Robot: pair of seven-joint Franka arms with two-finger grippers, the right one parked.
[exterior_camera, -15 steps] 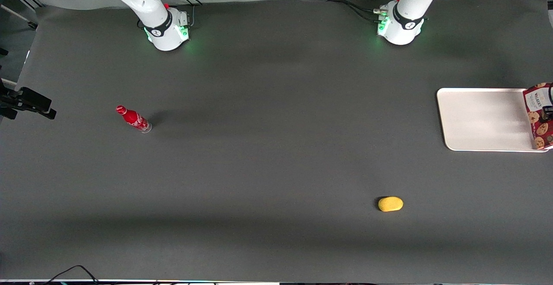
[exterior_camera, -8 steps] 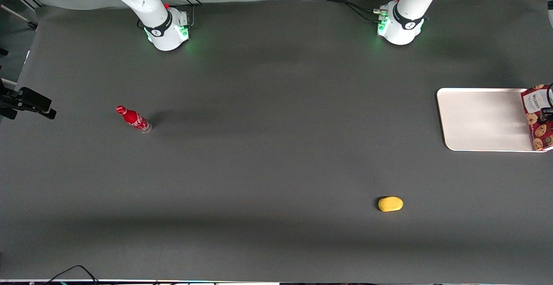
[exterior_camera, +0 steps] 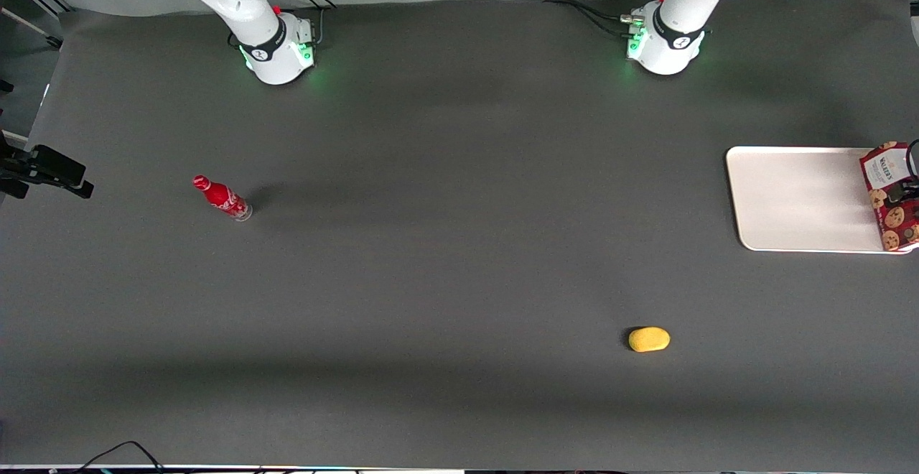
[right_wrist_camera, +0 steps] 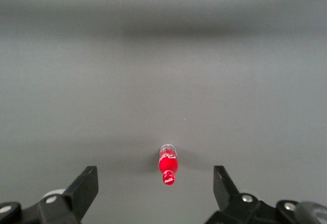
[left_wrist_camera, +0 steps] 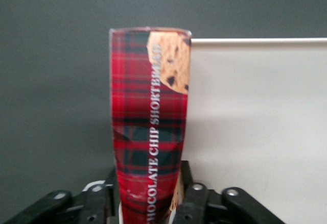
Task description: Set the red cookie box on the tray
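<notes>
— Red cookie box (exterior_camera: 889,197)?
— Between the opening jaws, up at the working arm's end of the desk (exterior_camera: 459,280). Seen from the front camera, with twelve pointing away from it: over the three o'clock edge of the tray (exterior_camera: 797,197), long axis running twelve to six, white label at the twelve o'clock end, cookie print toward six.
— Resting on the tray or hanging above it?
— Cannot tell from either view.
— Grip?
— Opening around the carton's narrow tartan side, black fingers (left_wrist_camera: 194,206) beside both faces near one end. In the wrist view, red cookie box (left_wrist_camera: 150,122) stretching away from the jaws, "CHOCOLATE CHIP SHORTBREAD" lettered along it, a cookie printed at the tip. Cream tray (left_wrist_camera: 255,122) beneath one flank, dark desk beneath the other.
— Tray otherwise?
— Bare cream surface, low rim, rounded corners.
— Anything else about?
— Yellow oval lump (exterior_camera: 649,339) at roughly seven o'clock from the tray, nearer the front camera. Small red bottle (exterior_camera: 221,197) out at nine o'clock, well apart, toward the parked arm's end.
</notes>
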